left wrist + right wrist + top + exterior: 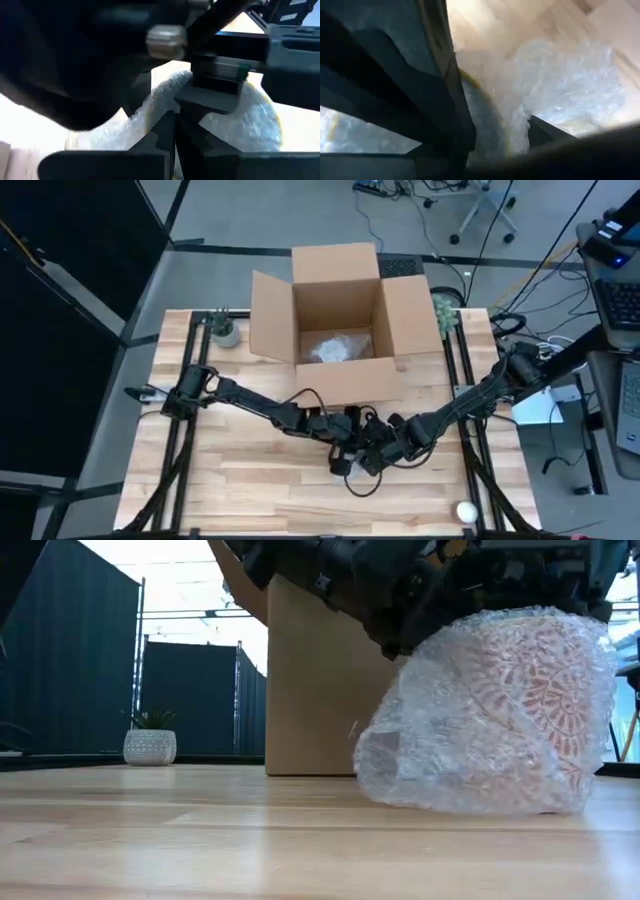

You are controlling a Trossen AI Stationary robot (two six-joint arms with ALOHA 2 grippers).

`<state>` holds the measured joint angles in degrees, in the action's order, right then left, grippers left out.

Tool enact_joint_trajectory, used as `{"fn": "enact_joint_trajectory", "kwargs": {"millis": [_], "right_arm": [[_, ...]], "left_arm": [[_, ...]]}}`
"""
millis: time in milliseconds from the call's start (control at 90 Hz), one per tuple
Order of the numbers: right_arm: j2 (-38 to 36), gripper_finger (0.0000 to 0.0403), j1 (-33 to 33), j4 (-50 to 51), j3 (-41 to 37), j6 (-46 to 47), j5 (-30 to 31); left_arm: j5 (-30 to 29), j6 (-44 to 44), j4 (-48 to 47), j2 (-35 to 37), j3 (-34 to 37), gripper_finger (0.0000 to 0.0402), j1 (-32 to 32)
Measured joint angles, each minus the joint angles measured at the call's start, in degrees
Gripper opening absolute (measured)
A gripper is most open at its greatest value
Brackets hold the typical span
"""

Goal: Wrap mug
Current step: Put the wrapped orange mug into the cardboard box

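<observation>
In the low view the patterned mug (530, 690) lies wrapped in clear bubble wrap (440, 755), its underside resting on the wooden table (200, 830). Both grippers come down onto the top of the bundle. In the high view they meet at the table's middle, my left gripper (345, 452) beside my right gripper (378, 450), and they hide the bundle. Both are shut on the wrap. My left gripper (175, 131) comes from above with its fingers closed together on the bubble wrap at the bundle's top (162, 97). The fingers themselves cover the place of contact. The bundle stays on the table. My right gripper (505, 132) pinches a bunched fold of wrap (512, 117) between its two fingers, from above. The wrapped mug sits below it on the table.
An open cardboard box (335, 310) with more bubble wrap (335, 348) inside stands just behind the arms. A small potted plant (222, 330) is at the far left, a green thing (445, 310) beside the box's right flap, and a white ball (467, 511) near the front right.
</observation>
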<state>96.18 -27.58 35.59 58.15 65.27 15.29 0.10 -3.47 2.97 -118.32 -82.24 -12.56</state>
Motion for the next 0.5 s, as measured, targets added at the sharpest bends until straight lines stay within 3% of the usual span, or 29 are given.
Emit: {"fn": "enact_joint_trajectory", "kwargs": {"millis": [111,267,500], "right_arm": [[0.0,0.0118,0.0,0.2,-0.1,-0.1,0.1],[0.0,0.0027,-0.8,0.3,-0.1,-2.3,0.2],[-1.5,0.0033,-4.7,-1.5,1.4,-7.6,-2.5]], "left_arm": [[0.1,0.2,-2.8,1.7,0.1,0.0002,-0.3],[0.0,0.9,-3.1,2.6,0.2,0.0002,-1.0],[1.5,4.7,-4.7,2.9,-0.2,0.0002,-3.9]]}}
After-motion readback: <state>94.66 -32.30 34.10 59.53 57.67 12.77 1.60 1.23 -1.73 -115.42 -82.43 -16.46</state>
